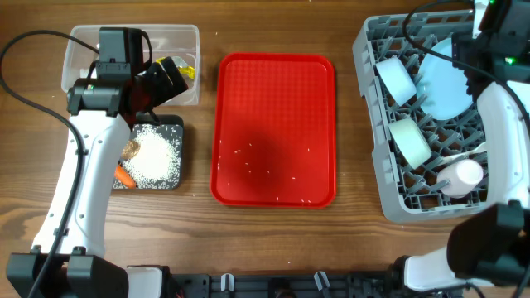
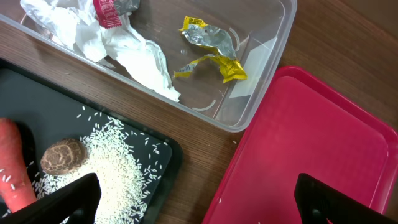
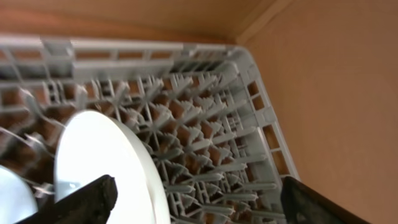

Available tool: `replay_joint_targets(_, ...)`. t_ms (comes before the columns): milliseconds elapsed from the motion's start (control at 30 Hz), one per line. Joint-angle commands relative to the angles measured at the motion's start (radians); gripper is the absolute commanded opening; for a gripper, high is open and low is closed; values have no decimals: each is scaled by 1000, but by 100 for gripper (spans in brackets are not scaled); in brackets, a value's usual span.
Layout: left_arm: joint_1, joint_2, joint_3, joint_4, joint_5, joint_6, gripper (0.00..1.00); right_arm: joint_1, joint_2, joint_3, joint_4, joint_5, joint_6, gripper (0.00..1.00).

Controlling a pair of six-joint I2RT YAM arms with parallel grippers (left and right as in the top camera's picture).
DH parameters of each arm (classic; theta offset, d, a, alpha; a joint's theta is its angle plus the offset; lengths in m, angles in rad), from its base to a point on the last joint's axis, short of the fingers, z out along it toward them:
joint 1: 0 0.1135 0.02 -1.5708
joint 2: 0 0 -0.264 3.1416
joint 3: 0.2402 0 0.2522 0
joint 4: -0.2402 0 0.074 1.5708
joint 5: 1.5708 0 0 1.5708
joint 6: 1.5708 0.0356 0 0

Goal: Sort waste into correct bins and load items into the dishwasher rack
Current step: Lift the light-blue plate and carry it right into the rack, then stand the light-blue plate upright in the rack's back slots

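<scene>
In the black tray (image 2: 43, 99): rice (image 2: 118, 168), carrot (image 2: 12, 165) and brown lump (image 2: 62, 155) are lying together.
Left gripper (image 2: 199, 205): hovering above, fingers spread, empty.
Clear tub (image 2: 273, 37): holding napkin (image 2: 124, 50) and wrappers (image 2: 208, 53).
Rack (image 1: 373, 124): carrying the blue plate (image 1: 447, 83).
Right gripper (image 3: 199, 205): hanging over the rack, spread, empty.

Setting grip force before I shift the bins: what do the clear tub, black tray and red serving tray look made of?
Clear tub: thin glossy transparent plastic; the wooden table shows through its wall. Black tray: probably matte plastic with a rounded rim, though the look leaves it open. Red serving tray: rigid plastic, finely textured surface, smooth raised lip.
</scene>
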State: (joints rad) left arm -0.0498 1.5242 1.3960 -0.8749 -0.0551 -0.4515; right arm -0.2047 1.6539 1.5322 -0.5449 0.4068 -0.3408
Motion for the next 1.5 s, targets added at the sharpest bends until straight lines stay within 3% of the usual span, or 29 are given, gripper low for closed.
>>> replay_joint_targets(0, 2, -4, 6, 2, -6, -9, 100, -1, -192, 13, -17, -157, 164, 97)
replay_joint_targets(133, 2, -4, 6, 2, -6, -9, 100, -1, -336, 13, -113, -597, 244, 100)
replay_joint_targets(233, 2, -4, 6, 2, -6, -9, 100, 1, -365, 13, -219, -762, 255, 100)
replay_joint_targets(600, 2, -4, 6, 2, -6, -9, 100, 133, -345, 12, -302, -767, 288, 100)
replay_joint_targets(867, 2, -4, 6, 2, -6, -9, 100, 205, -291, 12, -261, -767, 289, 100)
replay_joint_targets(1233, 2, -4, 6, 2, -6, -9, 100, 208, -287, 12, -231, -741, 289, 100)
replay_joint_targets(1467, 2, -4, 6, 2, -6, -9, 100, 208, -290, 12, -327, -703, 288, 100)
